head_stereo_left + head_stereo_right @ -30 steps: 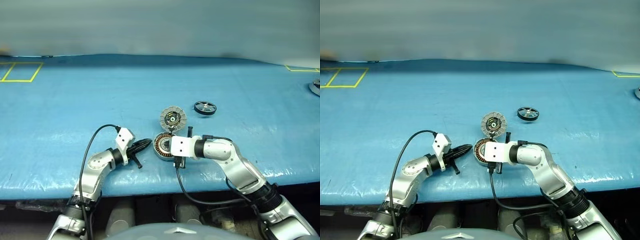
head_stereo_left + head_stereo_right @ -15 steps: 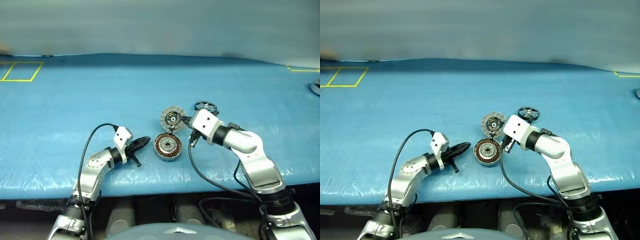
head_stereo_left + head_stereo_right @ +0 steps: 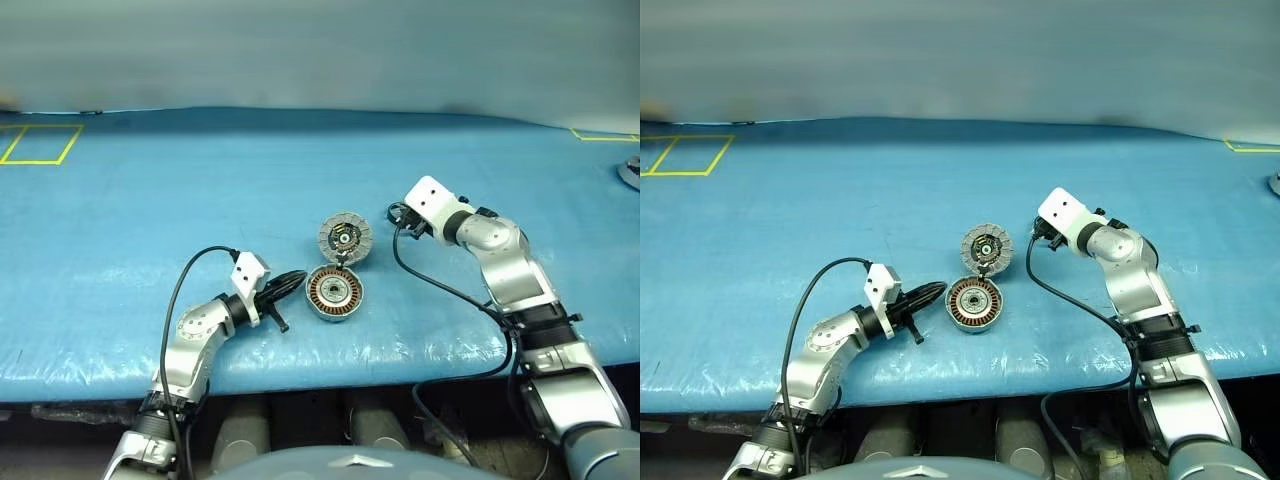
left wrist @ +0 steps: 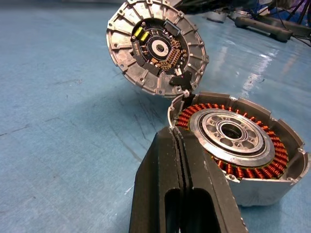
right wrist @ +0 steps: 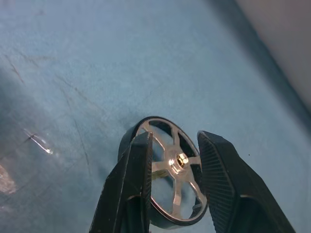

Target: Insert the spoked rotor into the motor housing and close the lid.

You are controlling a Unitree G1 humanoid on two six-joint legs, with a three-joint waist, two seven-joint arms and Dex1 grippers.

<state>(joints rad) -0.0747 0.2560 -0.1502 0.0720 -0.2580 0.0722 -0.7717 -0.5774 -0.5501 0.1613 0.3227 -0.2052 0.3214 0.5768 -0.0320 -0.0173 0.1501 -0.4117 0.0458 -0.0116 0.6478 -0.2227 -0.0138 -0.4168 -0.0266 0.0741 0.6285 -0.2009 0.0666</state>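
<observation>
The motor housing lies near the table's front edge, copper windings up. Its lid stands tilted open at the far rim, ribbed face toward me. My left gripper is shut on nothing, its tips right at the housing's left rim below the lid. To the right, my right gripper points down at the spoked rotor, which lies flat on the blue cover. In the right wrist view, the right gripper is open, one finger over each side of the ring, not closed on it.
The blue table cover stretches wide to the left and back. A yellow taped square marks the far left corner. A round metal part sits at the far right edge. The front edge runs a little in front of the housing.
My right gripper left the housing, swung right and away to the rotor, and opened. The left gripper, housing and lid stayed put.
</observation>
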